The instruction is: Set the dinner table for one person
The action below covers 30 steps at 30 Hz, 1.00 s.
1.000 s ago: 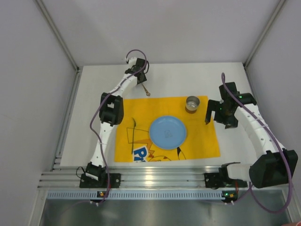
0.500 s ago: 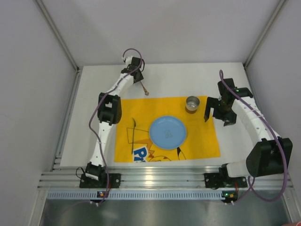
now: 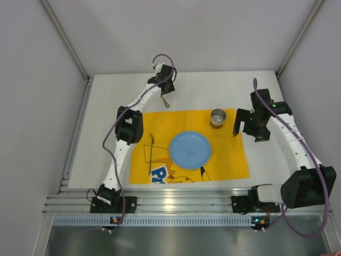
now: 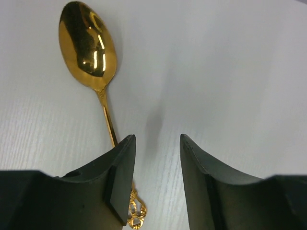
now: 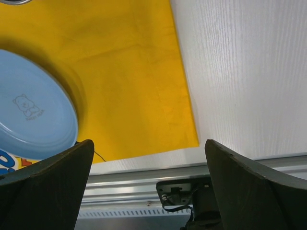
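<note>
White and matte, the dinner surface [image 3: 106,138] fills the floor of the grey-walled cell, with a ribbed metal rail [image 3: 176,205] along its near edge. We judge it rigid, fixed and smooth, nothing to take hold of, only a base to lay things on. It carries a yellow placemat [image 3: 229,160] with a blue plate [image 3: 190,149] at the middle and a small metal cup [image 3: 218,117] at the far right corner. What we would grasp is the gold spoon [image 4: 88,45], lying on bare white just beyond the placemat's far edge. It looks light, stiff and polished, so likely slippery, and we would pinch it across the thin handle, not the bowl. The left fingers [image 4: 120,182] hang low over the surface, partly apart with nothing between them. The handle runs under the inner edge of one finger, its ornate end showing in the gap. The grip looks off-centre to us and may nudge the spoon sideways. The right fingers [image 5: 43,182] are spread wide and hold nothing. They hover above the right side of the placemat, with the surface well beneath.
</note>
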Available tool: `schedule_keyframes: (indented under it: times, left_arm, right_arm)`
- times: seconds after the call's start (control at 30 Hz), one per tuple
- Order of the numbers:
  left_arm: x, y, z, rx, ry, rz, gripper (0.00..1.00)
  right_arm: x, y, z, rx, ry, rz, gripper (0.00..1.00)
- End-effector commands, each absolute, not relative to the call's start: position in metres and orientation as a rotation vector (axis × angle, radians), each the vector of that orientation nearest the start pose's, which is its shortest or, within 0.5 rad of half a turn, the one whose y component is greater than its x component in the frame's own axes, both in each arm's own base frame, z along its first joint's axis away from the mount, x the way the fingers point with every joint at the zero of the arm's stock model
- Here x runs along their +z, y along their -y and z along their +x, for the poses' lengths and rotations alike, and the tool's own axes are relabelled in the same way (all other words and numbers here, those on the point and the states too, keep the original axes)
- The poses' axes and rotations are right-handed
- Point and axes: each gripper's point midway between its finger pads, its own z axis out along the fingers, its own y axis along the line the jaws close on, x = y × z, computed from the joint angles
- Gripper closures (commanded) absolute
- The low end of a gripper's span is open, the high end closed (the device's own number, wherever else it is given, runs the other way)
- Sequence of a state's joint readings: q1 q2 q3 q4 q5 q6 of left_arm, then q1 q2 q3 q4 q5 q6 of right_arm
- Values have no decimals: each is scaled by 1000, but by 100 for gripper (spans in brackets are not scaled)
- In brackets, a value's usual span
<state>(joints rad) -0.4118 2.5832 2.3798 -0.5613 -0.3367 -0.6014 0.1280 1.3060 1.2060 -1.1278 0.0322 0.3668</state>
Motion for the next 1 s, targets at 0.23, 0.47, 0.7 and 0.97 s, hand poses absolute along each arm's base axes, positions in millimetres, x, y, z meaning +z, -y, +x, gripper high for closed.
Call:
schedule_keyframes:
  times: [0.23,0.47,0.7,0.97]
  left_arm:
    - [38,182,598,43,-2330,-452,53]
    - [6,171,591,102,-2415,-449,55]
    - [-21,139,572,210,-2518,-489,89]
    - [-47,116,562,151,-2635,-493,100]
  right_arm:
    - [161,-30,244,69,-2755,365,0]
    - [158,-31,247,71,-2764,360,0]
    - [152,-33,248,84,-2785,373,0]
    - [147,-34,246,93,-2792,385,0]
